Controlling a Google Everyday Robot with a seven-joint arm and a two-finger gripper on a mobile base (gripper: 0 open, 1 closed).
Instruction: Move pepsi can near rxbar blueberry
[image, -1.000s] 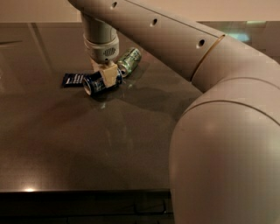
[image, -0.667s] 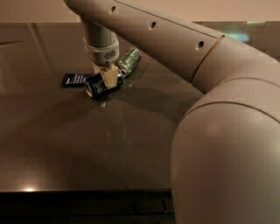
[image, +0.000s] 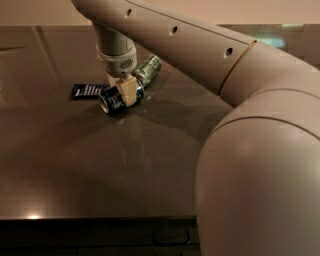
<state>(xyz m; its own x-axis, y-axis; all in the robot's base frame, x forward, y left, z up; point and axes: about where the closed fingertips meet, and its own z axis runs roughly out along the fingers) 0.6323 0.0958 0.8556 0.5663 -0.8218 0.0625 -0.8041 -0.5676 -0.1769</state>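
The pepsi can (image: 113, 101), blue with a silver end, lies on its side on the dark tabletop (image: 100, 165). Its end faces the front left. My gripper (image: 124, 93) comes down from above and is opening at the can, with a cream finger (image: 128, 91) across the can's right part. The rxbar blueberry (image: 88, 91), a flat dark blue wrapper with white lettering, lies flat just left of and behind the can, almost touching it.
A green and silver can (image: 149, 69) lies on its side just behind and to the right of the gripper. My large beige arm (image: 250, 150) fills the right side of the view. The table's front edge (image: 100, 218) runs along the bottom.
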